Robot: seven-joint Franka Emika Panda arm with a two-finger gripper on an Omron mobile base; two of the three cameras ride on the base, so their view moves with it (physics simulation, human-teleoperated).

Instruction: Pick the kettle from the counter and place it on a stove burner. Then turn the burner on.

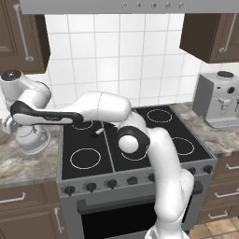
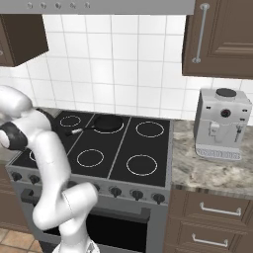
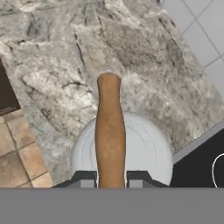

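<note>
Gripper (image 3: 110, 180) closed on kettle (image 3: 144, 148) handle (image 3: 109, 127), fingers either side. Kettle (image 1: 31, 136) over counter (image 1: 28, 163) left of stove, pan (image 2: 107, 123) on cooktop.

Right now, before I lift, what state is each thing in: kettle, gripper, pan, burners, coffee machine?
kettle: upright on the counter left of the stove, lid on
gripper: fingers either side of the kettle's wooden handle, grip not confirmed
frying pan: on a rear burner, looks empty
stove burner: bare, no glow
coffee machine: standing on the counter right of the stove
</note>
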